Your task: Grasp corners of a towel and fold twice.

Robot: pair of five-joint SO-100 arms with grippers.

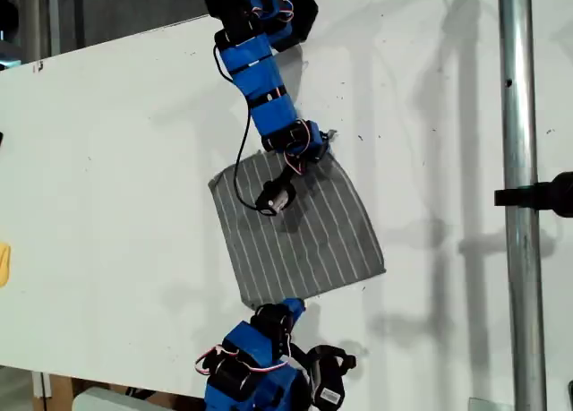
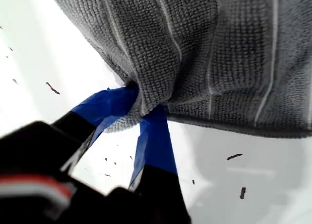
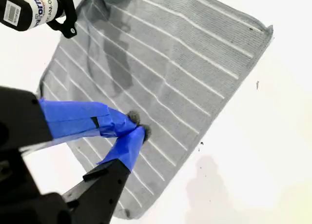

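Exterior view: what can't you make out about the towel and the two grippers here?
- Exterior view: the tips of my first gripper are hidden under its own arm and camera.
- Exterior view: my second gripper is hidden by its arm, which also covers the towel edge there.
- First wrist view: the picture edges crop the towel, so I cannot tell which corner is pinched.

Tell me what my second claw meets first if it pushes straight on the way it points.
My second claw already has its tips closed on the striped grey towel; pushing on, it would likely press that cloth into the white table beneath.
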